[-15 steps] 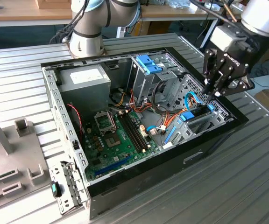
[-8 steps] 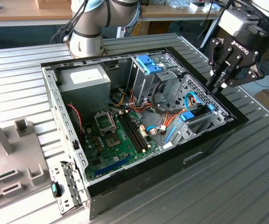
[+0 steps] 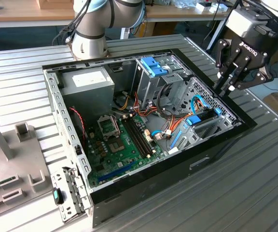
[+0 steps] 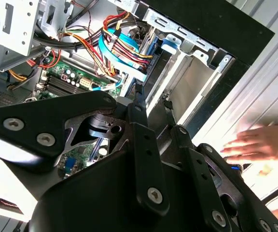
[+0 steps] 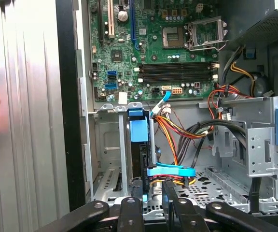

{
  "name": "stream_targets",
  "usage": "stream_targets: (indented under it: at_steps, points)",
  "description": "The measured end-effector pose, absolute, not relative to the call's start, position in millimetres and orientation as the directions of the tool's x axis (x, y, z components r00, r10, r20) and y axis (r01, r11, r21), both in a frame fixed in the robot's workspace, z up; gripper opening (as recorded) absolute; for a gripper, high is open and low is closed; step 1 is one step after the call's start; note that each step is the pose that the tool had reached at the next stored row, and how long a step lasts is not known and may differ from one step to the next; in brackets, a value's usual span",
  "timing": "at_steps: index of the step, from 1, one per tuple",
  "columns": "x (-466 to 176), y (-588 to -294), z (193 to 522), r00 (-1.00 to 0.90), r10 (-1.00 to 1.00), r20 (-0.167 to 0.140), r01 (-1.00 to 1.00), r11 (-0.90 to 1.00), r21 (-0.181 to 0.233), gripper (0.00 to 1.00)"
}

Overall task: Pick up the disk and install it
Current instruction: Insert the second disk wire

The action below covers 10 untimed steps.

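The gripper (image 3: 227, 86) hangs just above the case's (image 3: 129, 186) right edge — fingers part open, empty; the disk (image 3: 201, 119) sits slotted — I'd check it's fully seated.

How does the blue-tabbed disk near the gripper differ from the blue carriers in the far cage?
The disk lies close to the gripper; the carriers sit far from it. The disk is single, dark body showing; the carriers are two, stacked, blue fronts showing. Both have bright blue plastic.

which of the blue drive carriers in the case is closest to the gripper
The blue carrier standing in the bay at the case's exterior view right edge, just below the gripper. The other blue carriers sit farther off in the upper cage.
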State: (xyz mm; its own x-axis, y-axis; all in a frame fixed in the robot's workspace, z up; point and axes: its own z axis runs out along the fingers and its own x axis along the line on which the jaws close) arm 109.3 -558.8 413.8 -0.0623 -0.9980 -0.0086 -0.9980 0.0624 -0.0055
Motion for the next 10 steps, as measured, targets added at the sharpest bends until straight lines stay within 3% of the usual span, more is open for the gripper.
stream_targets:
  at_steps: [10]
  points:
    - [107,-571,402,-0.062,-0.998,-0.008,-0.998,0.062,-0.005,0.30]
